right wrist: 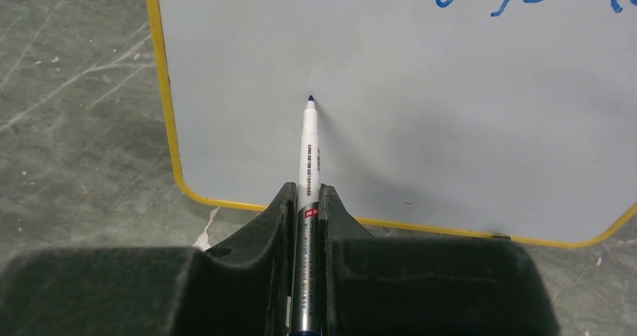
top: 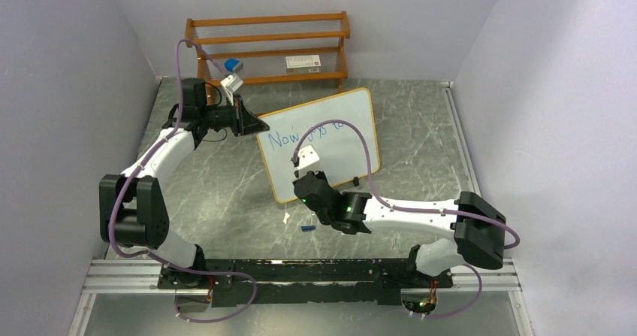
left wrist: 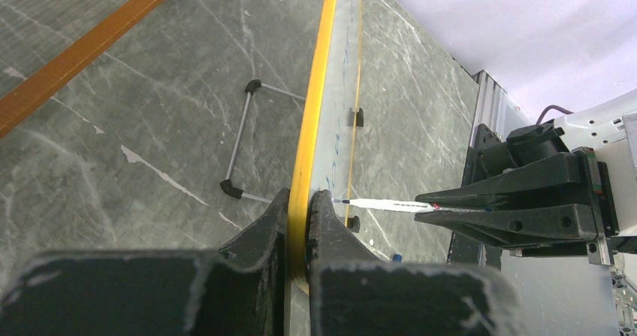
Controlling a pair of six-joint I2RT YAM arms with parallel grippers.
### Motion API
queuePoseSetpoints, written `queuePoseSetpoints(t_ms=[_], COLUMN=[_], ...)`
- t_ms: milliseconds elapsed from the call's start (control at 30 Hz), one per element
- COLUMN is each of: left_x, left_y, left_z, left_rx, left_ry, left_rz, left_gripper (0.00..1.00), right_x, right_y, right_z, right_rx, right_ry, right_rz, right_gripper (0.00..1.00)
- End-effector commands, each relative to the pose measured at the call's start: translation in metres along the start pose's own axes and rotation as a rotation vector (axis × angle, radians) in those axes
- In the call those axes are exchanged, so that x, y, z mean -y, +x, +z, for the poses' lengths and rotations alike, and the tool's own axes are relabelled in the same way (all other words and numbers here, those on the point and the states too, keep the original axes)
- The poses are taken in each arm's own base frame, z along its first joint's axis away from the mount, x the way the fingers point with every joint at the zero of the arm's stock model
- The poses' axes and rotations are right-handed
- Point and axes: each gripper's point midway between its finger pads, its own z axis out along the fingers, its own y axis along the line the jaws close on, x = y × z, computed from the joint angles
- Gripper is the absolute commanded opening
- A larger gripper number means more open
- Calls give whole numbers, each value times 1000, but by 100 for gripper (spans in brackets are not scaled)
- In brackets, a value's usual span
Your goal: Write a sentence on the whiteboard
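Left gripper (left wrist: 300, 201) clamped on the board (top: 334, 159) at its left edge, which steadies it upright on its feet for writing. Right gripper (right wrist: 306, 195) pinches the marker (right wrist: 309, 144), tip at the white face low on the left, below the sentence (top: 304, 135) and its first row. Contact or a hair off, I cannot tell. Second row not yet begun, I judge. Bare board runs rightward to the far frame — room for strokes. Bottom frame lies near below — keep the line level.
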Motion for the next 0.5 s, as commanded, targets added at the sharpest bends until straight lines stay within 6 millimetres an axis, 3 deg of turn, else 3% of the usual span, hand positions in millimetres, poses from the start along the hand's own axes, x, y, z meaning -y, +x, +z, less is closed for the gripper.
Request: queuePoseSetpoints(t_ms=[0,467], left_x=[-40,-39], left_y=[58,58], left_z=[11,11], left_rx=[-140,-140], left_ry=[-164,-162], left_rz=[-24,-25], left_gripper=[5,5], right_x=[3,6], right_y=[-15,-14], right_z=[3,7], right_rx=[34,19], right_ry=[27,36], right_rz=[39,42], right_gripper=[0,0])
